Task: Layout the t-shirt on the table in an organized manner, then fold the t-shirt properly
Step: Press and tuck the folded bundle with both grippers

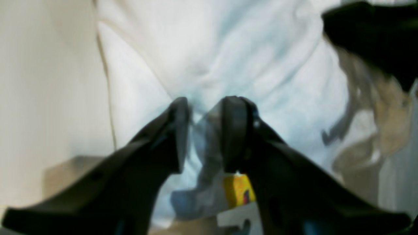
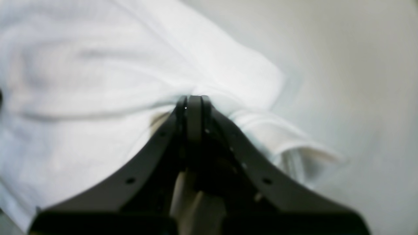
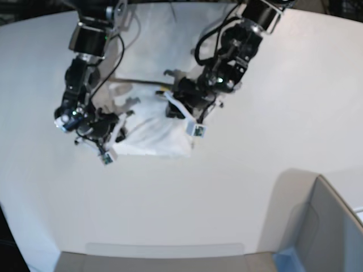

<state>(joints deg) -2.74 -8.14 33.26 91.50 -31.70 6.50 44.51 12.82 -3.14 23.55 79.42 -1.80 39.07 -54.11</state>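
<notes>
The white t-shirt (image 3: 150, 129) lies crumpled in the middle of the white table (image 3: 255, 153), between my two arms. In the left wrist view my left gripper (image 1: 207, 101) hovers low over the wrinkled t-shirt (image 1: 248, 58), its jaws partly apart with cloth showing in the gap. A yellow patch of print (image 1: 238, 191) peeks out below the fingers. In the right wrist view my right gripper (image 2: 192, 99) is shut on a bunched fold of the t-shirt (image 2: 98, 81), beside a ribbed hem (image 2: 277, 137). In the base view the left gripper (image 3: 181, 109) is at the shirt's far right edge and the right gripper (image 3: 112, 133) at its left edge.
A grey open-topped bin (image 3: 326, 226) stands at the near right corner. Bare table (image 1: 39, 81) lies left of the shirt in the left wrist view, and bare table (image 2: 343, 65) lies to the right in the right wrist view. A dark blurred shape (image 1: 375, 32) fills the left wrist view's top right corner.
</notes>
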